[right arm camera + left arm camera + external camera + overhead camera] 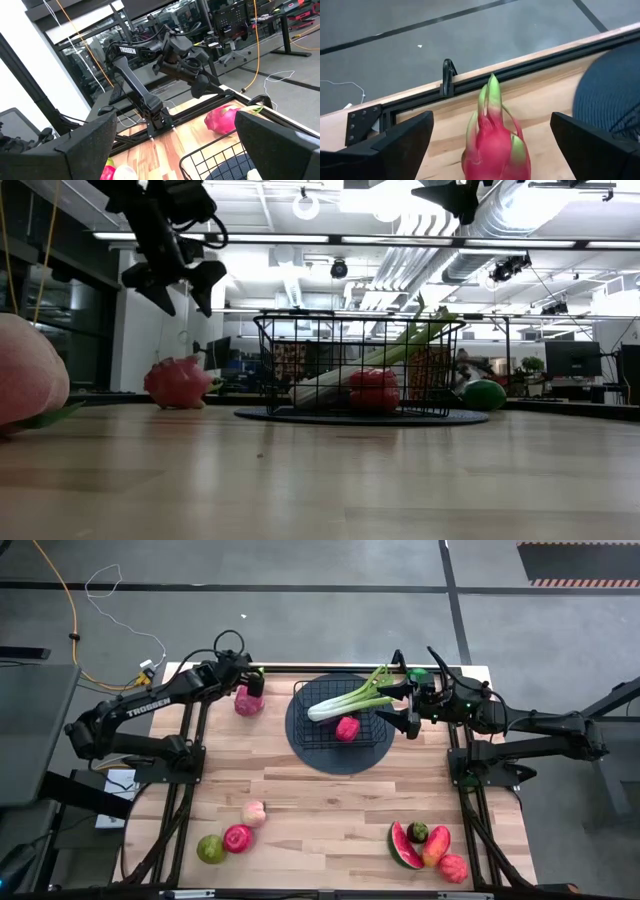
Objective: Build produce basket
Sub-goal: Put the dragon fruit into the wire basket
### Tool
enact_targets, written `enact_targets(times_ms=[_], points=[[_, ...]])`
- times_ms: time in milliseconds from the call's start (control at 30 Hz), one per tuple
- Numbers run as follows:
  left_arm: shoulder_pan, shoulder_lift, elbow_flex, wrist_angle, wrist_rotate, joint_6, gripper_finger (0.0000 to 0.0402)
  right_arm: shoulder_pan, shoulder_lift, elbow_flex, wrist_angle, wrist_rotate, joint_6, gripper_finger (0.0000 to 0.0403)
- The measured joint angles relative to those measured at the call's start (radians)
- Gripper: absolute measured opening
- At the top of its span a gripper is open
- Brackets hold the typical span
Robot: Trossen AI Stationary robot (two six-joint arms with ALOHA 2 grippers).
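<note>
Inside, the black wire-grid basket [340, 720] on its round dark mat [305, 745] holds two items: a leafy green-white stalk [350, 700] and a red pepper [347, 728]; one spiky pink dragon fruit [248, 700] lies beneath the left end effector [250, 675], fingers spread wide; the right end effector [410, 705], also wide, hovers beside the basket; eight more pieces dot the wooden worktop [330, 810].
</note>
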Motion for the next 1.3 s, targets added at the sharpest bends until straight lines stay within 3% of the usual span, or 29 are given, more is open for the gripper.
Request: enact_targets(times_ms=[267,867,1100,1300], points=[[0.004,0.057,0.0,0.013,0.062,-0.054,0.0388,0.0,0.0,0.0,0.0,0.0,0.0,0.0395],[0.123,0.432,0.0,0.109,0.171,-0.249,0.0388,0.0,0.0,0.0,-0.018,0.051,-0.026,0.0395],[0.118,0.529,0.004,0.111,0.215,-0.261,0.0388,0.0,0.0,0.0,-0.026,0.051,-0.024,0.0395],[0.102,0.532,0.003,0.103,0.221,-0.211,0.0388,0.0,0.0,0.0,-0.026,0.05,-0.023,0.0395]])
